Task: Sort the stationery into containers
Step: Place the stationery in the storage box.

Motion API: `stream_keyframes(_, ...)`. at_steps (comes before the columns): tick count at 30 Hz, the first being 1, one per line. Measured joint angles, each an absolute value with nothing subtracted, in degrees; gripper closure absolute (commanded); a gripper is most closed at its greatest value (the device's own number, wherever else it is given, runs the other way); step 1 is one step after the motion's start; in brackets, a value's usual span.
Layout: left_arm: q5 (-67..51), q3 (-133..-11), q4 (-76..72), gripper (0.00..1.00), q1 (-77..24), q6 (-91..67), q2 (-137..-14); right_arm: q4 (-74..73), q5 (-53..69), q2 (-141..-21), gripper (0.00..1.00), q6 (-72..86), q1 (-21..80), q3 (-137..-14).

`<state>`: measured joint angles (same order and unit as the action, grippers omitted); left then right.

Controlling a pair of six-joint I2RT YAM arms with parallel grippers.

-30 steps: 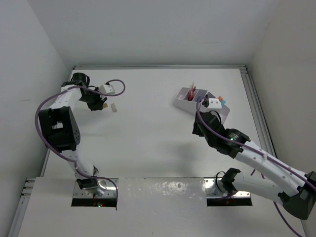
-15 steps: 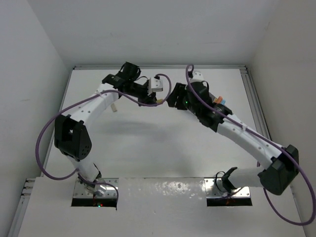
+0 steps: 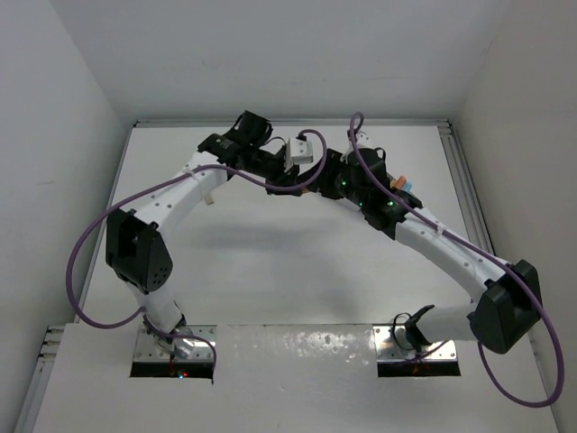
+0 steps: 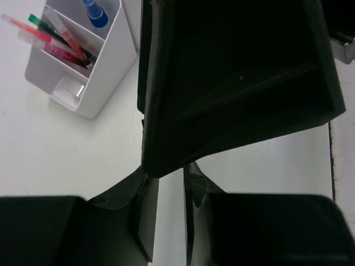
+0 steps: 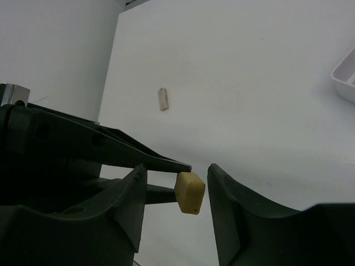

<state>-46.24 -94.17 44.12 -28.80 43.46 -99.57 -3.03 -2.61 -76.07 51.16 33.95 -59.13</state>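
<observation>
While the left gripper (image 4: 168, 183) pinches a small yellowish eraser (image 5: 189, 193) in the air above the far middle of the desk, the right gripper (image 5: 177, 177) stands spread around it, apparently not touching; I judge the eraser light, rubbery and not slippery, so a gentle pinch on its free sides should do; the white organizer (image 4: 111, 66) waits toward the far right corner.

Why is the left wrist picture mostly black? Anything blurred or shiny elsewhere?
Left wrist view: a dark robot part close to the lens blocks it; the organizer is sharp. Right wrist view: the yellow eraser is crisp. Top view: glare on the metal plate.
</observation>
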Motion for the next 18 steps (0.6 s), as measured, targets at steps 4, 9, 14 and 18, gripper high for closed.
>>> stream_keyframes(4,-45.6,-94.2,44.0,1.00,-29.0,43.0,-99.8,-1.7,-1.8,-76.8,0.58,52.5,34.1,-58.2)
stream_keyframes(9,-45.4,-94.2,44.0,1.00,-28.9,42.9,-100.3,-1.3,-1.4,-77.5,0.63,53.3,34.3,-57.6)
stream_keyframes(14,-45.1,-94.2,44.5,1.00,-28.9,42.9,-100.4,-1.2,-1.9,-77.6,0.99,53.9,34.2,-56.9)
stream_keyframes(18,-44.7,-94.3,44.8,0.94,-28.9,42.7,-100.5,-1.1,-2.1,-77.6,1.00,54.2,34.2,-56.7)
